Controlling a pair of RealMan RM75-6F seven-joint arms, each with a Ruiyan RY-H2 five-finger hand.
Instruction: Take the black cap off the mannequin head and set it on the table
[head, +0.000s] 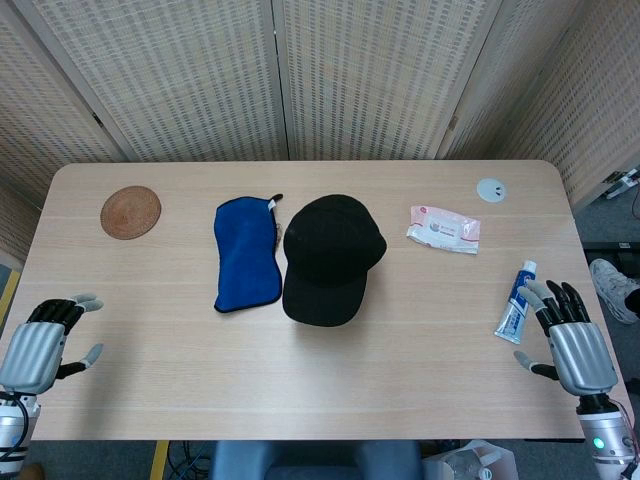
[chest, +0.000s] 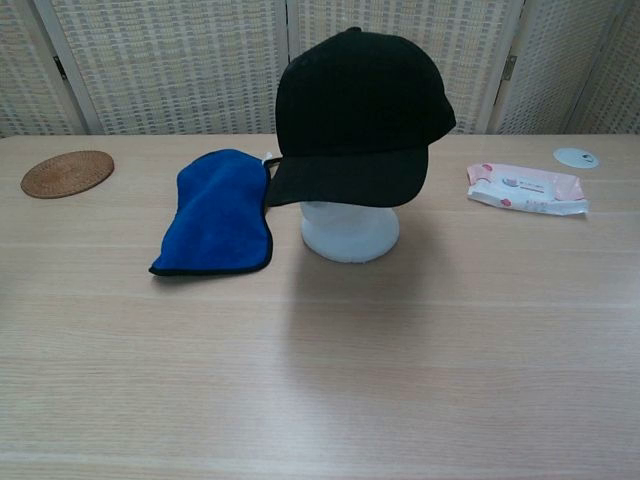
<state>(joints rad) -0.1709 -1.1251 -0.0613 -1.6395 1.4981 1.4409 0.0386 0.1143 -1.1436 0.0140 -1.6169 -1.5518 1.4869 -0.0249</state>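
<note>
Black cap (head: 330, 258) sits on the white mannequin head (chest: 350, 231), well ahead of both empty, spread-fingered robot hands, left robot hand (head: 45, 340) and right robot hand (head: 570, 335), at the table's (head: 300, 400) near corners.

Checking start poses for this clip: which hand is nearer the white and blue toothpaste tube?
Right. The right hand rests open just beside the white and blue toothpaste tube, near the table's right edge. The left hand sits open at the opposite edge, far across the wooden table.
</note>
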